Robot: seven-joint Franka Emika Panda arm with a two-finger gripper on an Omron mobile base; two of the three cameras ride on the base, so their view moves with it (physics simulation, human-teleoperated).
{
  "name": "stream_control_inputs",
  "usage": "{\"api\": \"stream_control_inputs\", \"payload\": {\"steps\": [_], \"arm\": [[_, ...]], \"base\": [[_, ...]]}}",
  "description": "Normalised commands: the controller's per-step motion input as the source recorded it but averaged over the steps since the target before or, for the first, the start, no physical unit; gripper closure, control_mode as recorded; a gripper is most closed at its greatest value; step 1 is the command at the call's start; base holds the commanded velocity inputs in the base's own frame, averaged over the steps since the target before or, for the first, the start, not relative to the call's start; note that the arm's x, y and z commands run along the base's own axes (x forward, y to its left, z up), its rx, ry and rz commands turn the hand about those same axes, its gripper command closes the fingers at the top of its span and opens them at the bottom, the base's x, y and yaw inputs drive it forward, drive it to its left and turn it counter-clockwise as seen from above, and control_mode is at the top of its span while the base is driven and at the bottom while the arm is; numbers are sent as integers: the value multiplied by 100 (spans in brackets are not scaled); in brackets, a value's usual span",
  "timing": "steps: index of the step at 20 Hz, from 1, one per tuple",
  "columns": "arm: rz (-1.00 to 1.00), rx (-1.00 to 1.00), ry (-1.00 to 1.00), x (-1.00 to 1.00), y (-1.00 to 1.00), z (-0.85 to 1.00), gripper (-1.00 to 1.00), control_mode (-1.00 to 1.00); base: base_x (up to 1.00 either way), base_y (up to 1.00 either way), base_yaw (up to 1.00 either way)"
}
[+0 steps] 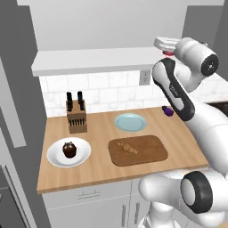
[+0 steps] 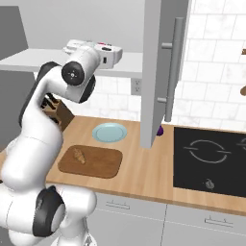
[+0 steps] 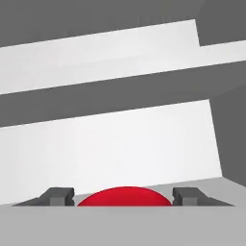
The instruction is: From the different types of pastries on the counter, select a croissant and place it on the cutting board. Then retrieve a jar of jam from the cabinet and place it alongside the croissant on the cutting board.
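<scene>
Jam jar (image 3: 125, 196) sits between our spread fingertips (image 3: 57, 196), its red lid just showing in the hand view.

We have the gripper (image 3: 125, 198) raised to the white cabinet shelf (image 1: 89, 62), with one dark tip on each side of the red lid; whether the tips touch the jar we cannot tell. From the left base view a bit of red (image 1: 168, 53) shows under the hand at the shelf's right end. Down on the counter (image 1: 98, 171) the croissant (image 1: 127, 147) lies on the left part of the cutting board (image 1: 151, 153), the light-blue plate (image 1: 130, 122) is just behind the board, and the chocolate cupcake (image 1: 69, 150) sits on the white plate (image 1: 55, 158) to the left. A knife block (image 1: 76, 116) stands by the tiled wall, and a small purple item (image 1: 167, 111) lies near the arm.
</scene>
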Motion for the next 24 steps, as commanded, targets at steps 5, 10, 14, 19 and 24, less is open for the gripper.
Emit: {"api": "stream_control_inputs", "payload": {"steps": [5,10,14,19,24], "arm": [[16,0,-18,-100,20,31,100,-100],[38,-21,6,-100,0,-84,100,-100],[50,-23,4,-100,0,-99,100,-100],[27,-4,0,-33,3,-36,100,-100],[3,-3,2,1,4,-78,100,-100]], "base": [[0,0,0],[0,0,0],[0,0,0],[0,0,0],[0,0,0]]}}
